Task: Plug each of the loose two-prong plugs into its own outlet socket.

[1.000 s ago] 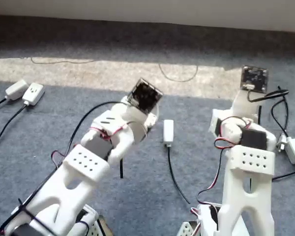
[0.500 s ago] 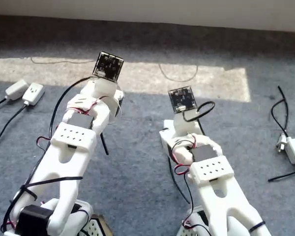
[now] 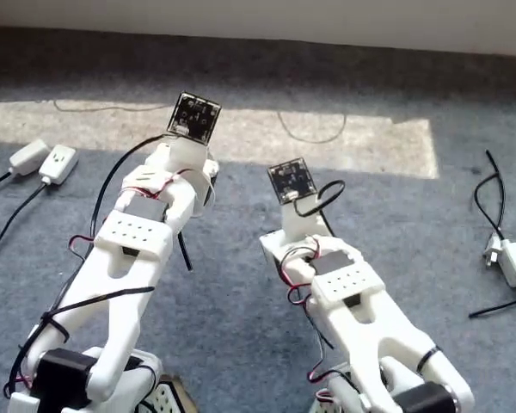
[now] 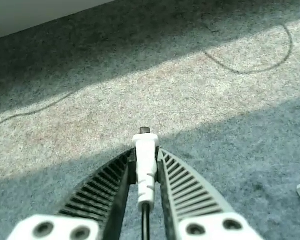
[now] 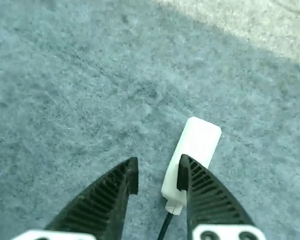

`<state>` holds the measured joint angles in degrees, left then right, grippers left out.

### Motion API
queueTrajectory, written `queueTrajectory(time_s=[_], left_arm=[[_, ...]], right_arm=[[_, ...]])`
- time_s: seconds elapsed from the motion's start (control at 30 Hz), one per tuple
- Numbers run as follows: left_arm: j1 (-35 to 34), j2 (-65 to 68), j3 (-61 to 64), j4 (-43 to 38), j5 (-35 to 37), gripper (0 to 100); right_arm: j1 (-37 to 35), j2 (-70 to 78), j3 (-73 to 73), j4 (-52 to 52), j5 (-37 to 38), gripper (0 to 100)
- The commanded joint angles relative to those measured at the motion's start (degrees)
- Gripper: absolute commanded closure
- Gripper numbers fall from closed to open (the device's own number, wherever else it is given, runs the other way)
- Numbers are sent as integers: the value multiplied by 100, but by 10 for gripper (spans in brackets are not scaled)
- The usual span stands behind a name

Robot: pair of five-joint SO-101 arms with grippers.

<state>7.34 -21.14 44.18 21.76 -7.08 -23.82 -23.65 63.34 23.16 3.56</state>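
Observation:
My left gripper is shut on a white two-prong plug, held above the grey carpet with its black cord trailing back between the fingers. In the high view the left arm stands at centre left and the cord hangs below it. My right gripper is open, low over the carpet. A white socket block with a black cord lies flat there, with one fingertip at its edge. The right arm covers that block in the high view.
A white socket and another white piece with black cords lie at the far left. A further white plug-and-socket pair with looped black cord lies at the far right. Sunlit carpet stretches behind the arms.
The left arm has swung to the left with the plug in its gripper. The right arm has swung from the far right to the centre, over the white socket block.

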Motion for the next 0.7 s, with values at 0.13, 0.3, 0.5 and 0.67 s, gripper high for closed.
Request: queueTrajectory(time_s=[0.13,0.3,0.5,0.67], left_arm=[[-31,-13,-286,-114,-26,994],[22,-13,-286,-114,-26,994],[189,-4,-277,-105,-26,994],[435,4,-593,158,-26,994]], right_arm=[[1086,989,-734,-127,-44,857],[1710,857,-716,-127,-35,857],[2044,831,-822,295,-35,857],[2193,268,-1270,1059,-132,857]])
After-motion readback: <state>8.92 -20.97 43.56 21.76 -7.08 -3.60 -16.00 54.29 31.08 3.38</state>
